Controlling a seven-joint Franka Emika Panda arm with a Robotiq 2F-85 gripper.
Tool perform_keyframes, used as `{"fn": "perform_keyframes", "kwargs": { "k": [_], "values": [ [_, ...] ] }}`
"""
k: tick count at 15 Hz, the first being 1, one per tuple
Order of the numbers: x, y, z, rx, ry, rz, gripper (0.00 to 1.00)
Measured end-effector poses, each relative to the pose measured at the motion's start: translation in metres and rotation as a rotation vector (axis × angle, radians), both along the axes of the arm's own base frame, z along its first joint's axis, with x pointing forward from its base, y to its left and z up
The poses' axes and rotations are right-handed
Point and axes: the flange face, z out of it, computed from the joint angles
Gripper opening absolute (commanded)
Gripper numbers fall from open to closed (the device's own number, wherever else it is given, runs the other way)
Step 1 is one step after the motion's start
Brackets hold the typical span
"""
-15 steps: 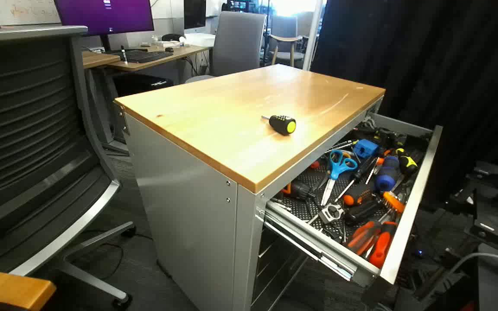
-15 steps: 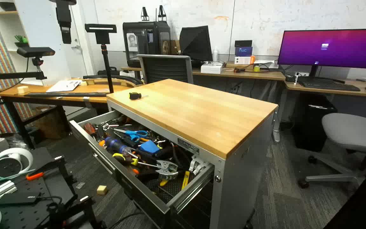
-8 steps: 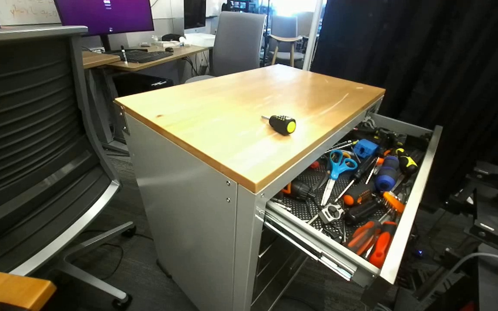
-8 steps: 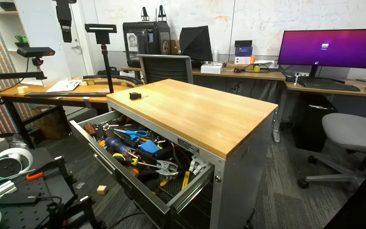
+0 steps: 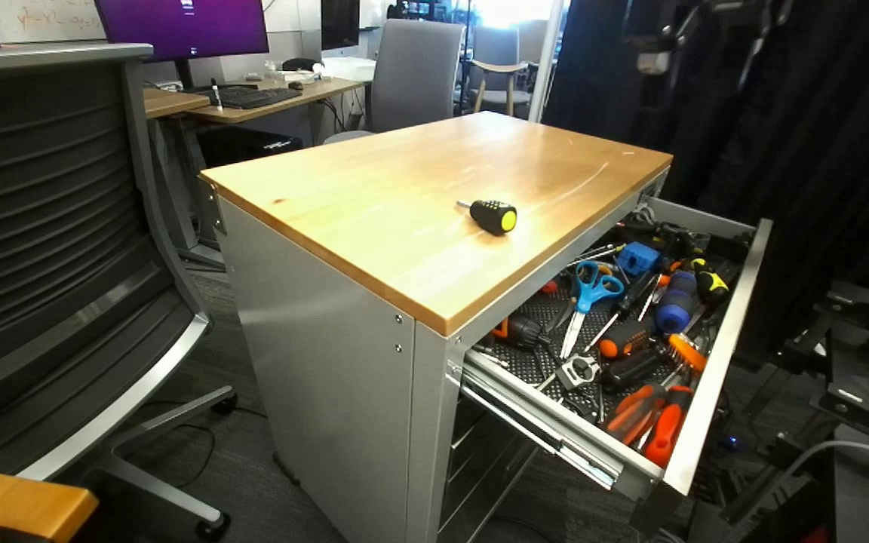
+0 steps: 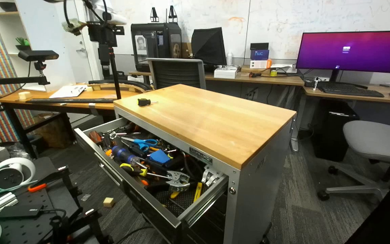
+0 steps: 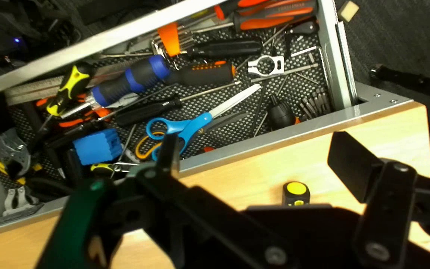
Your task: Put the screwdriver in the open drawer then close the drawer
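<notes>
With claw [image 7: 254, 149] spread wide and empty, could roll stubby screwdriver [image 5: 493, 217] off worktop [image 5: 374, 188] by descending askew, or later jam crowded drawer [image 5: 721, 354].

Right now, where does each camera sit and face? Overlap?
Wrist view: overhead, facing down at the open gray metal drawer; black gripper, open.
Exterior view: beside the gray end panel, facing across the light wooden top; faint robot parts.
Exterior view: diagonally off the drawer's front, facing the scribbled whiteboard; white arm, gripper.
Both exterior views share the black-and-yellow screwdriver.
</notes>
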Motion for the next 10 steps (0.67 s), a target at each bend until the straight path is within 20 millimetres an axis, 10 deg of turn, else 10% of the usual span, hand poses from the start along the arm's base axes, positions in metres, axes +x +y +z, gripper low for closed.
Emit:
{"fn": "perform_keyframes", "kwargs": {
  "k": [7, 8, 10],
  "values": [
    [0.105, 0.032, -0.085, -0.055, 0.006, 0.018, 1.00],
    [0.117, 0.037, -0.096, -0.054, 0.010, 0.014, 0.75],
    [0.142, 0.045, -0.117, -0.053, 0.009, 0.007, 0.66]
  ]
}}
